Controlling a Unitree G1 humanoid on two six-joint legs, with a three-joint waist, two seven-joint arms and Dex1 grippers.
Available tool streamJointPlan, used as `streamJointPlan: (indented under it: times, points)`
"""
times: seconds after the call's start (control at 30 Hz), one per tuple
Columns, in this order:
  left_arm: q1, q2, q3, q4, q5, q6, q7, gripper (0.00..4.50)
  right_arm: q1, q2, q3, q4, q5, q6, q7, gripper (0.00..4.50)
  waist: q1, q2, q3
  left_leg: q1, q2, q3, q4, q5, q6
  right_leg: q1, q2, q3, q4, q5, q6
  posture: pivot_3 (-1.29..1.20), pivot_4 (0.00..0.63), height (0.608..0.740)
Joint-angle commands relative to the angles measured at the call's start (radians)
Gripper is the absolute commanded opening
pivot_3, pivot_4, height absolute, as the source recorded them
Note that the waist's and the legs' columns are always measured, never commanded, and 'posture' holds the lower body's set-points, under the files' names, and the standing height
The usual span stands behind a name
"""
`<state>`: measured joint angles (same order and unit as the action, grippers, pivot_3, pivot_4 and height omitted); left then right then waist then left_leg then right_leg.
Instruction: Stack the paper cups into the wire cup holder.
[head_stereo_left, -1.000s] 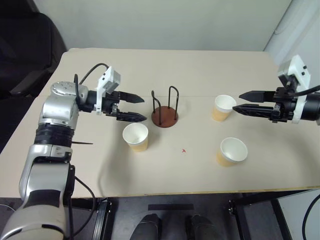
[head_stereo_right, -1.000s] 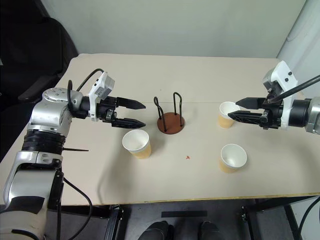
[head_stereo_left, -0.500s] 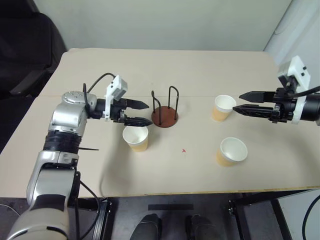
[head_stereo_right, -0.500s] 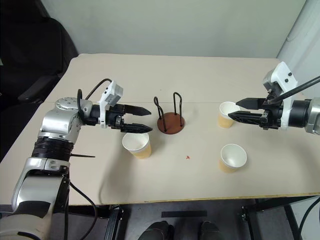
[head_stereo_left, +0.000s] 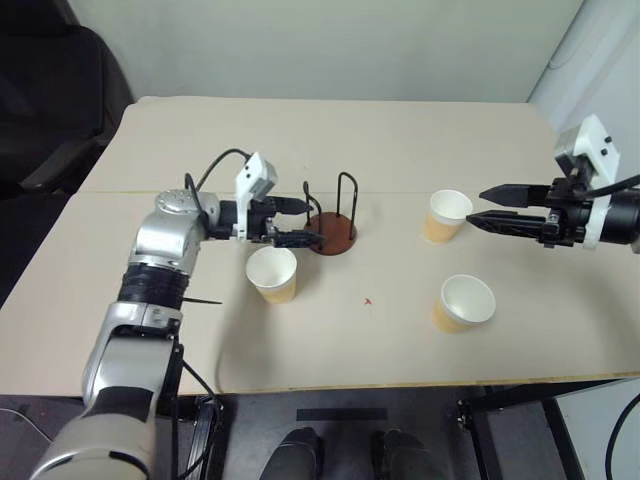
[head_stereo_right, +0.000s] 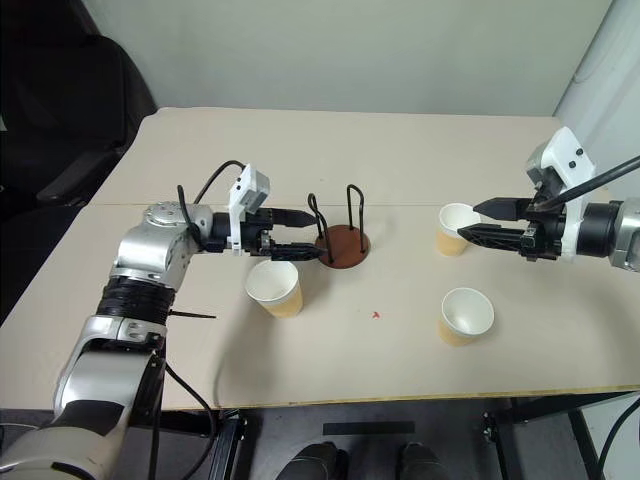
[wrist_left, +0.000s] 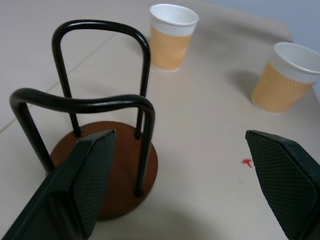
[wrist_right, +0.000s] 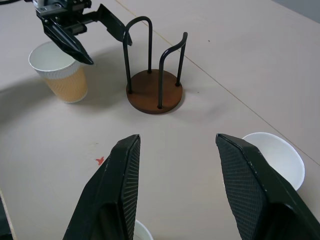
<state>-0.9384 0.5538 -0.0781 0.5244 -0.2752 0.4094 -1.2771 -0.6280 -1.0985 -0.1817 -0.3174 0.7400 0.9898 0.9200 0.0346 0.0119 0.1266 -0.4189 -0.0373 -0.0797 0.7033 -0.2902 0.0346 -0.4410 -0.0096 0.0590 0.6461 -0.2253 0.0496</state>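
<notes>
On the worktop, I see my left gripper, jaws apart and empty, beside the wire cup holder; the nearest paper cup stands just below it. My right gripper hangs apart too.

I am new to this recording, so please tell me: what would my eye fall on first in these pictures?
First, the wire cup holder standing empty mid-table, with the open left end effector right beside it. Then three paper cups, all upright: one just under that end effector, two on the right. The open right end effector hovers by the farther right cup.
</notes>
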Motion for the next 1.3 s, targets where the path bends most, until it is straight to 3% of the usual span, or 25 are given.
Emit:
streamJointPlan:
  times: [0.03,0.4,0.43,0.5,0.8,0.87,1.3]
  points:
    - [-0.022,-0.024,0.028,0.025,0.001,-0.038,0.042,4.45,-0.008,-0.01,-0.029,-0.006,-0.006,-0.019,0.001,2.38,0.0,0.0,0.0,0.0,0.0,0.0,0.0,0.0,0.0,0.0,0.0,0.0,0.0,0.0,0.0,0.0,0.15,0.74]
    - [-0.033,-0.085,0.025,0.091,0.01,-0.089,0.107,4.45,-0.014,-0.007,-0.029,-0.005,-0.013,-0.022,-0.003,2.38,0.0,0.0,0.0,0.0,0.0,0.0,0.001,0.0,0.0,0.0,0.0,0.0,0.0,0.0,0.0,0.0,0.15,0.74]
    - [-0.032,-0.087,0.025,0.091,0.011,-0.091,0.108,4.28,-0.013,-0.007,-0.03,-0.006,-0.013,-0.022,-0.002,2.38,0.0,0.0,0.0,0.0,0.0,0.001,0.001,0.0,0.0,0.0,0.0,0.0,0.0,0.0,0.0,0.0,0.15,0.74]
    - [-0.032,-0.09,0.025,0.094,0.013,-0.096,0.109,3.83,-0.011,-0.008,-0.033,-0.007,-0.014,-0.022,-0.002,2.38,0.0,0.0,0.0,0.0,0.0,0.001,0.001,0.0,0.0,0.0,0.0,0.0,0.0,0.0,0.0,0.0,0.15,0.74]
    - [-0.034,-0.112,0.032,0.129,0.018,-0.132,0.133,0.54,-0.009,-0.005,-0.04,-0.014,-0.009,-0.014,-0.01,2.38,0.001,0.0,0.0,0.0,0.0,0.001,0.002,0.0,0.0,0.0,0.0,0.0,0.001,0.0,0.001,0.0,0.15,0.74]
    - [-0.034,-0.113,0.032,0.131,0.019,-0.136,0.131,0.02,-0.008,-0.006,-0.041,-0.015,-0.008,-0.013,-0.011,2.38,0.002,0.0,0.0,0.0,0.0,0.001,0.002,0.0,0.0,0.001,0.0,0.0,0.001,0.0,0.001,0.0,0.15,0.74]
    - [-0.06,-0.092,0.038,0.135,0.019,-0.148,0.084,0.02,-0.007,-0.005,-0.048,-0.022,-0.004,-0.008,-0.018,2.38,0.003,0.001,-0.001,0.0,0.0,0.001,0.002,0.0,0.0,0.001,0.0,0.0,0.0,0.001,0.001,0.0,0.15,0.74]
